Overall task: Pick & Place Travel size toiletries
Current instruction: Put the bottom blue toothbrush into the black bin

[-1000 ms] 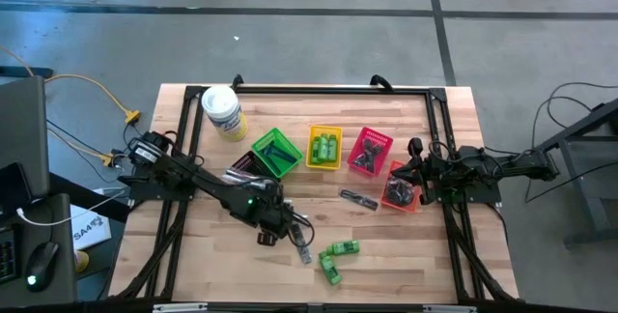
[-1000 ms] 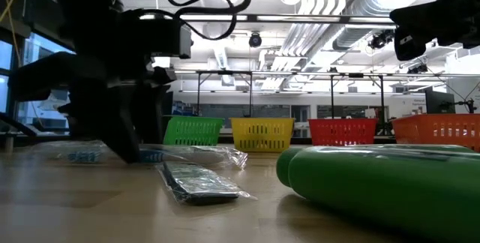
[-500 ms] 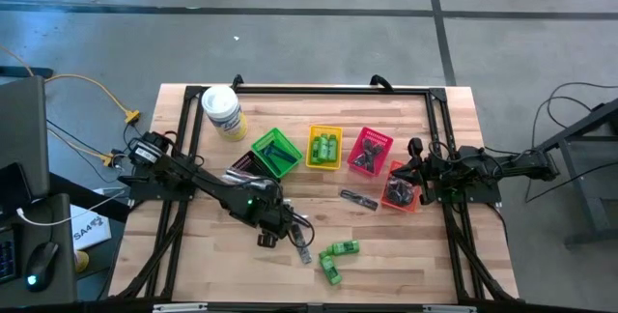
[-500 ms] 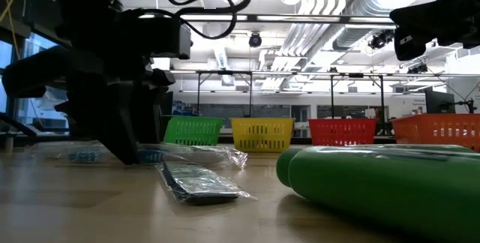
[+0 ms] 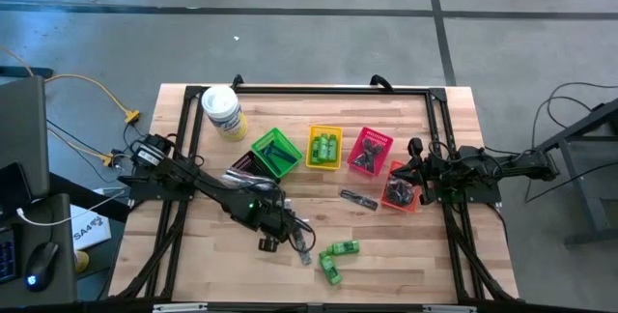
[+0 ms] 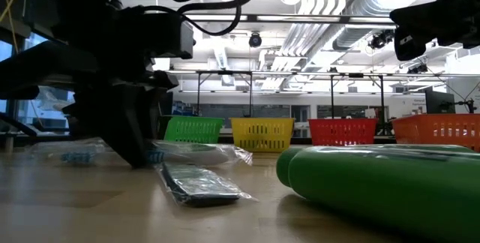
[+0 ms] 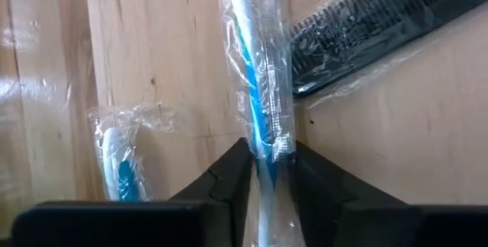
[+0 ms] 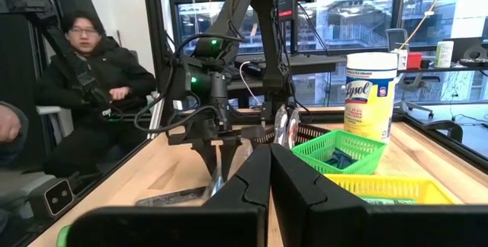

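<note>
My left gripper [image 5: 278,239] stands low over the table's near middle, shut on a clear-wrapped slim stick with a blue and white core [image 7: 258,102]. Beside it lie a wrapped blue and white toothbrush and a wrapped dark comb [image 7: 366,26], which also shows in the low view [image 6: 199,183]. Two green mini bottles [image 5: 338,260] lie on the wood to the right of my left gripper. Another wrapped dark comb [image 5: 358,199] lies at mid table. My right gripper [image 8: 271,171] is shut and empty above the orange basket [image 5: 401,189]. My left gripper pinches the wrapped stick between its two fingers [image 7: 229,174], partway along its length [image 7: 263,136]. The fingers come from above and lie across the stick. The stick lies flat on the table, running away from the gripper.
Green [image 5: 275,152], yellow [image 5: 324,147] and pink [image 5: 370,151] baskets stand in a row at mid table, with a white tub with a yellow label [image 5: 222,112] at the far left. A black frame [image 5: 319,89] rims the table. A person [image 8: 91,87] sits beyond the table's left side.
My left gripper has moved a little toward the table's near edge, staying low over the wrapped stick.
</note>
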`<action>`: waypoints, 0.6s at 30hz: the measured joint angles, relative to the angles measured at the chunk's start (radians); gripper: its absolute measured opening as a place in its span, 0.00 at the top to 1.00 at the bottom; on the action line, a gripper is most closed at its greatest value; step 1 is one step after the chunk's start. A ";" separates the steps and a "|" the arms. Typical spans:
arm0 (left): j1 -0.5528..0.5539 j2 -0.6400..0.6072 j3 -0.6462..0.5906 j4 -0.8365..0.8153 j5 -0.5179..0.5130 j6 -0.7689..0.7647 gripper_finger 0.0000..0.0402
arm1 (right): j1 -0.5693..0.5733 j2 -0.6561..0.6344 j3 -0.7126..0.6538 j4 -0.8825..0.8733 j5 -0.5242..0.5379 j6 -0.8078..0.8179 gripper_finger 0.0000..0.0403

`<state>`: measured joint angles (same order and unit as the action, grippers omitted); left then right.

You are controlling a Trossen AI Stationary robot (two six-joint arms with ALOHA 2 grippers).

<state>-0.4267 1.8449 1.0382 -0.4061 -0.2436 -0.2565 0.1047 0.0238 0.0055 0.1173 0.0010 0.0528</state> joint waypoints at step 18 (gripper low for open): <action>-0.060 -0.217 -0.007 -0.114 -0.271 0.054 0.97 | 0.000 0.000 0.000 -0.002 -0.004 0.000 0.99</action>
<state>-0.4871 1.6283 1.0317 -0.5199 -0.5142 -0.2021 0.1049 0.0238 0.0054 0.1154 -0.0030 0.0532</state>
